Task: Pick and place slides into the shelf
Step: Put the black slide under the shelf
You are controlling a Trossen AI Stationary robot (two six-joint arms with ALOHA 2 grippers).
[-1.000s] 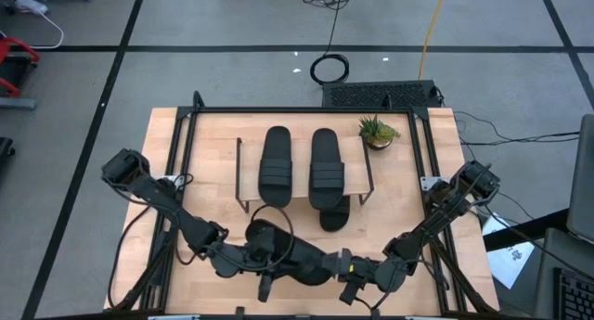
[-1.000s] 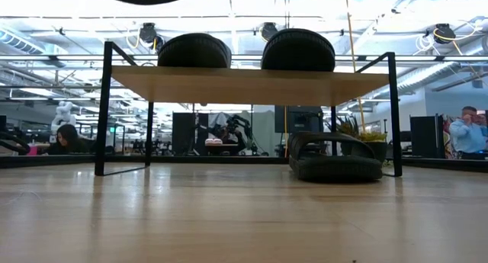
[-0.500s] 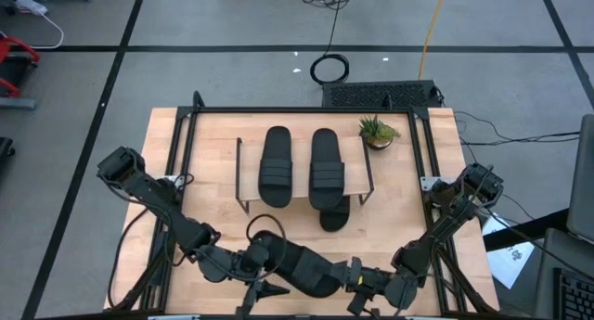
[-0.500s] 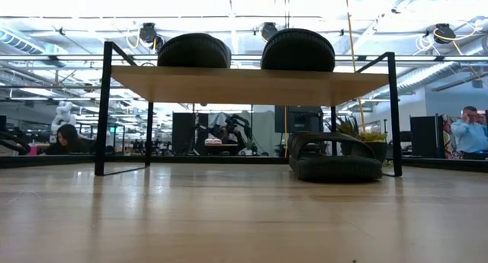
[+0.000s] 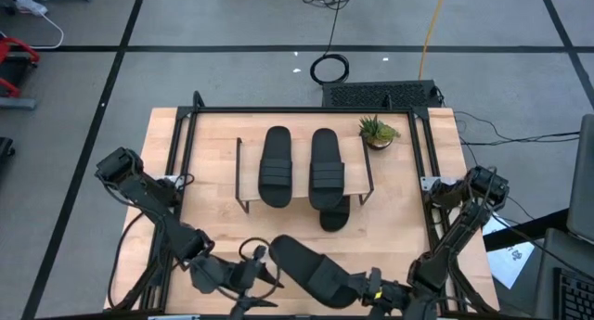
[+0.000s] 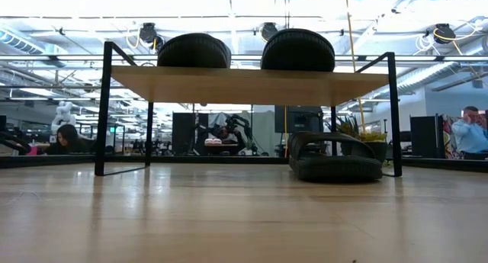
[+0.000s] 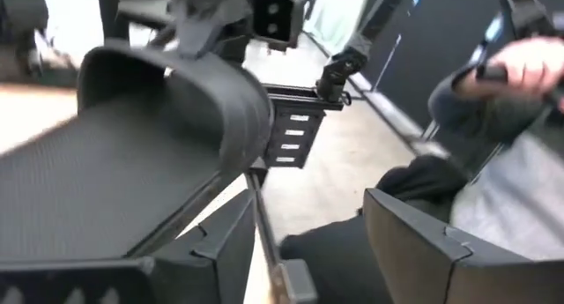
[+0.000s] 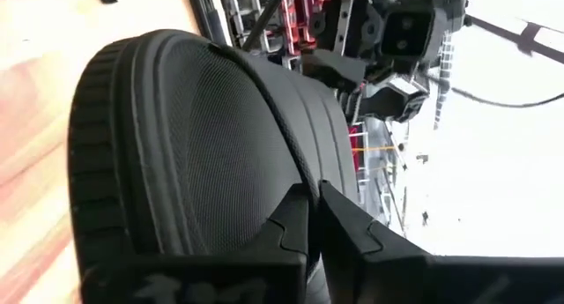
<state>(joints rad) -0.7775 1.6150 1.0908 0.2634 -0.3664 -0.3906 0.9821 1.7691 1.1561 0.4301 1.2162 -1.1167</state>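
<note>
High view, R gripper (image 5: pixel 371 289) jaws clamping slide (image 5: pixel 311 269), L gripper (image 5: pixel 249 281) beside

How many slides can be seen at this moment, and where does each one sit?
4. Two lie side by side on the shelf top: one, another. A third sits under the shelf on the table. The fourth is gripped by the right claw near the front edge.
</note>
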